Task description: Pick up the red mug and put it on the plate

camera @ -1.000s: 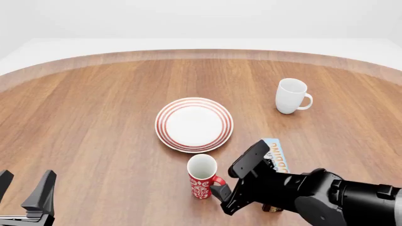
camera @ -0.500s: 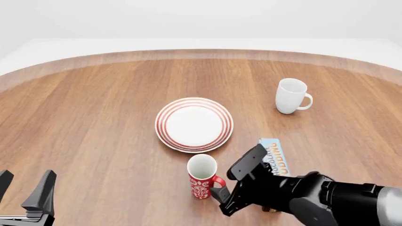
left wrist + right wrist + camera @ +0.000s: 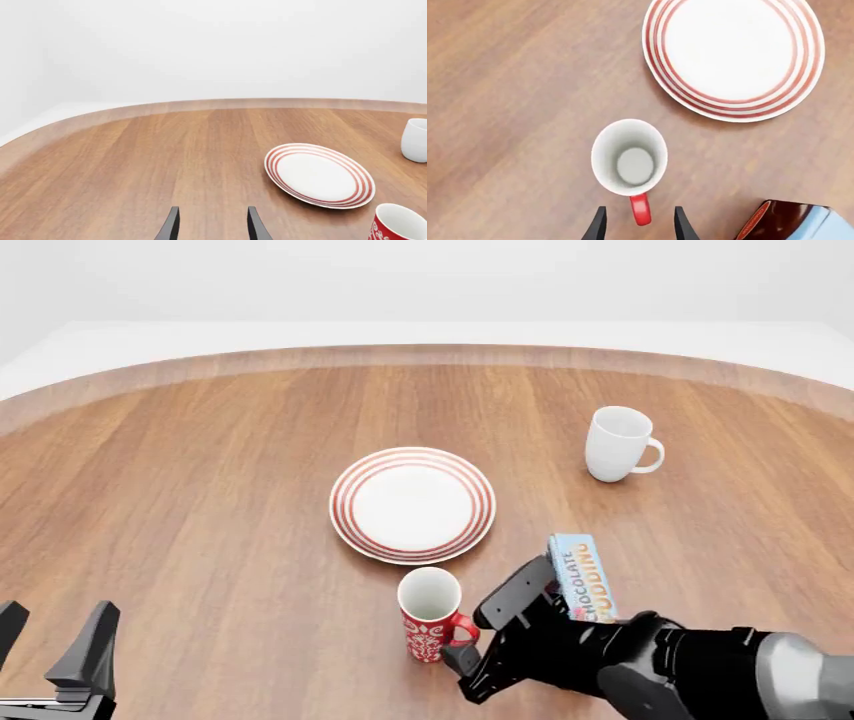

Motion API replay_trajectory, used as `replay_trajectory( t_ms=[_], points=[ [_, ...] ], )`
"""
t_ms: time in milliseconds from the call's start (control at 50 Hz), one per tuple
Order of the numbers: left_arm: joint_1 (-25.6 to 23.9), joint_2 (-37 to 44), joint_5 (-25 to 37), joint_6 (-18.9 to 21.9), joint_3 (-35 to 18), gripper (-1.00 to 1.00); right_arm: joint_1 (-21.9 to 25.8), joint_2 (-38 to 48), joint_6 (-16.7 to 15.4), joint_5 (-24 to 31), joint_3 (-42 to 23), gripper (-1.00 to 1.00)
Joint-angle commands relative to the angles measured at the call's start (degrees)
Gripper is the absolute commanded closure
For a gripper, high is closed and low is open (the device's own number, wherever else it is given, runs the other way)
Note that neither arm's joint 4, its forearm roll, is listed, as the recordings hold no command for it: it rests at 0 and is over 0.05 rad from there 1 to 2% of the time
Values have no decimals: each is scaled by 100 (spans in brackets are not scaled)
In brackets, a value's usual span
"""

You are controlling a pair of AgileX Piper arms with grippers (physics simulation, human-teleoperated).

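Two mugs stood upright on the wooden table point(image 3: 200, 490): the red mug point(image 3: 430, 615) just in front of the plate point(image 3: 412, 504), apart from it, and a plain white mug point(image 3: 619, 444) well off to the right. The right gripper point(image 3: 637, 227) hung over the red mug's handle point(image 3: 640, 209), its fingers spread to either side, seemingly not yet touching it. A blue pudding box point(image 3: 582, 577) lay beside that arm. The left gripper point(image 3: 210, 227) waited at the near left, jaws spread and holding nothing.
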Motion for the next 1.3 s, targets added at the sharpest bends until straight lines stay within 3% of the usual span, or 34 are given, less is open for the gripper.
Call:
replay_trajectory(
  t_ms=[20, 380, 400, 900, 1300],
  points=[
    [0, 0, 0, 0, 0, -100, 23, 169, 50, -146, 24, -100],
    [0, 0, 0, 0, 0, -100, 80, 315, 133, -187, -26, -100],
    [0, 0, 0, 0, 0, -100, 102, 329, 159, -193, -35, 100],
    [0, 0, 0, 0, 0, -100, 119, -49, 203, 38, -96, 100],
    [0, 0, 0, 0, 0, -100, -279, -1217, -353, 1058, -343, 100]
  ],
)
